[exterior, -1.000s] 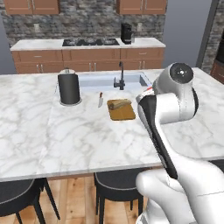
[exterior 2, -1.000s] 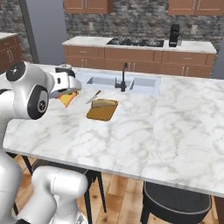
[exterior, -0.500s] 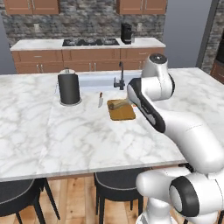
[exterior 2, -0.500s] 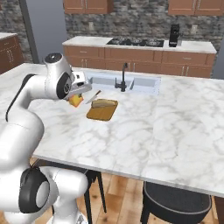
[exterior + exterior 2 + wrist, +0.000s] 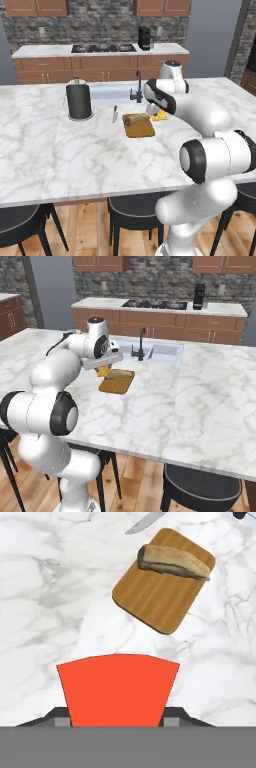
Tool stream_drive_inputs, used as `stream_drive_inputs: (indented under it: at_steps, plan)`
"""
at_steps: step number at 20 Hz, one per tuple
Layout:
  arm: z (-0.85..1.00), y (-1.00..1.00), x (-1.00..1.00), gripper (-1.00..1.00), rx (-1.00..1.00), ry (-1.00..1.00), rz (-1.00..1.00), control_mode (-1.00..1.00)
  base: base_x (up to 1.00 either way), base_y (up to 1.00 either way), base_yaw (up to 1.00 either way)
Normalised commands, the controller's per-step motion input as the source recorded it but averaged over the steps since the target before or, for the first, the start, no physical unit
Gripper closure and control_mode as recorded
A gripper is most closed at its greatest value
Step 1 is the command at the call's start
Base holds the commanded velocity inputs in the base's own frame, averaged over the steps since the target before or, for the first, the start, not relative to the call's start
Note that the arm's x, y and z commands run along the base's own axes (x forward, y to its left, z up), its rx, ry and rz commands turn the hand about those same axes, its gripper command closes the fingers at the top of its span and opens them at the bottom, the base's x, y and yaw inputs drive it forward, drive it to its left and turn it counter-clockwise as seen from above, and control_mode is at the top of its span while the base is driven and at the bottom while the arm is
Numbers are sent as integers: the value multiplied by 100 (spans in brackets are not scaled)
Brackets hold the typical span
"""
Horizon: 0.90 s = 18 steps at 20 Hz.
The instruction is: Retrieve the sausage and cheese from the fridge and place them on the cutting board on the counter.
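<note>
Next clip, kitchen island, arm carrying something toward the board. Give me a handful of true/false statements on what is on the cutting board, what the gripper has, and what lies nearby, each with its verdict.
1. The gripper is shut on the cheese. True.
2. The cutting board is bare. False: a pale tan loaf-like item lies along one end of it.
3. The cheese already rests on the cutting board. False: it is held in the gripper beside the board, above the counter.
4. A knife lies on the counter between the dark canister and the cutting board. True.
5. The cutting board sits inside the sink. False: it lies on the counter in front of the sink.
</note>
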Motion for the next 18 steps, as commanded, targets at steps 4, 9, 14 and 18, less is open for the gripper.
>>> stream_drive_inputs:
  at_steps: [4,9,14,18]
  plan:
    - [-49,-43,100,100,0,11,0,-100,0,0,0]
    - [-43,-4,100,100,0,8,0,-100,0,0,0]
    - [-31,0,93,100,0,7,0,-100,0,0,0]
    - [-47,0,51,100,0,2,0,-100,0,0,0]
